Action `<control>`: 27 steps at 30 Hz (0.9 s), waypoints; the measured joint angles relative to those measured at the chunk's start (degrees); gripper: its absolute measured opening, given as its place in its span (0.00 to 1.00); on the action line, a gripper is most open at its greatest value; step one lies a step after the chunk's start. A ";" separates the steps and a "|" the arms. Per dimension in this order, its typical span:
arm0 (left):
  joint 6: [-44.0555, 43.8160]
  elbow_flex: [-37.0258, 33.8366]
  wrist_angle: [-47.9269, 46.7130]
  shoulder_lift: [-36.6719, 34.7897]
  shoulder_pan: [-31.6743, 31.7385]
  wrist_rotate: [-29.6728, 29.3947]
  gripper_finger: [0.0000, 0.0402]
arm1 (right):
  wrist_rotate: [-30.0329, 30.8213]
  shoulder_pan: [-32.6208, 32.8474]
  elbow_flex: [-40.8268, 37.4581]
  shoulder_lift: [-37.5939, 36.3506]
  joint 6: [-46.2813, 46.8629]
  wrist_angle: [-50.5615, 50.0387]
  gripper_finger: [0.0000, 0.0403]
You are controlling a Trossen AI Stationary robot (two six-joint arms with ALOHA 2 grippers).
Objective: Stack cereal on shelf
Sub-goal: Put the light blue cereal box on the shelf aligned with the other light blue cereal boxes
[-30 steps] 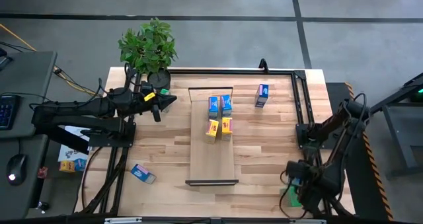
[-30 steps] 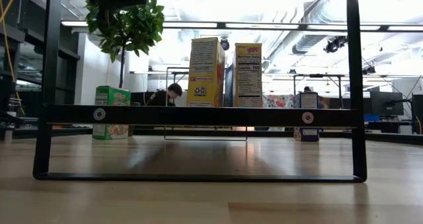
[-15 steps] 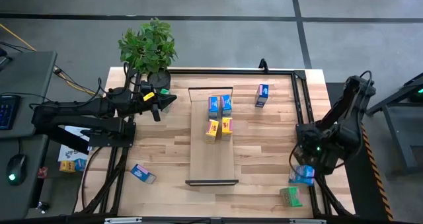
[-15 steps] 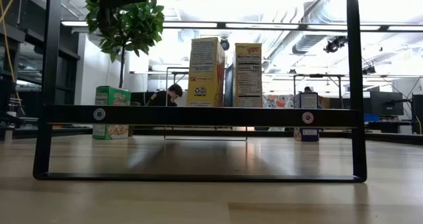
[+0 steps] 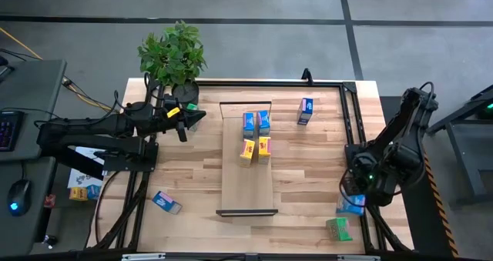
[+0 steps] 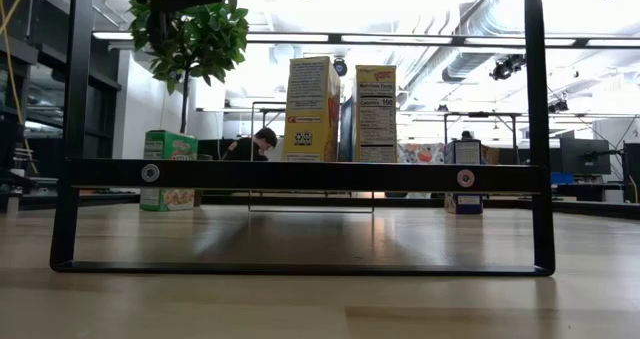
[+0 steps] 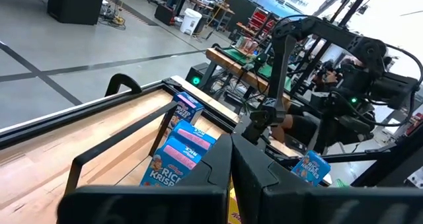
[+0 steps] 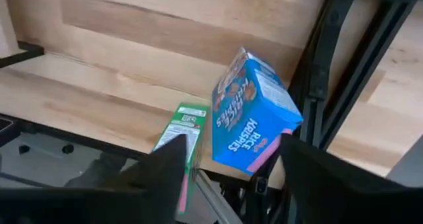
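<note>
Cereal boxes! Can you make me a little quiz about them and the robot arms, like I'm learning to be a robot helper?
1. True or false: the long light-wood shelf holds four small cardboard cereal boxes.
2. Pick one: the tilted cardboard box between the open fingers of the right gripper is A) yellow, B) blue, C) red.
3. Fill the gap: the left gripper, waiting near the potted green plant, has its fingers ____ (open or shut).

Key: 1 true; 2 B; 3 shut.

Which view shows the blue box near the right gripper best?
The right wrist view: the blue box is near the middle, tilted, between open fingers. The high view shows much of it beside the right gripper; the left wrist view shows it far off; the low view misses it.
</note>
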 joint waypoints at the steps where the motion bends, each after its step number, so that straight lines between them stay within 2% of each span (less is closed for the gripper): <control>1: -0.01 0.00 0.00 0.00 0.00 0.00 0.00 | -0.62 -0.14 0.00 0.20 0.15 0.46 0.62; 4: -0.02 0.00 0.00 0.00 0.00 0.00 0.00 | -2.07 -0.21 0.00 1.29 0.17 2.26 0.74; 8: -0.04 0.00 0.00 0.00 -0.01 0.48 0.00 | -4.29 -0.19 0.00 3.63 0.73 2.60 0.82; 12: -0.37 0.00 0.00 0.00 -0.01 0.58 0.00 | -4.50 -0.41 -0.03 6.66 1.84 2.34 0.83; 19: -1.13 0.00 0.00 -0.02 -0.01 0.63 0.00 | -10.77 -1.04 -1.82 10.84 3.90 2.16 0.83; 27: -2.02 0.00 0.01 -0.02 0.00 0.66 0.00 | -9.52 -1.85 -2.01 13.41 4.06 2.43 0.83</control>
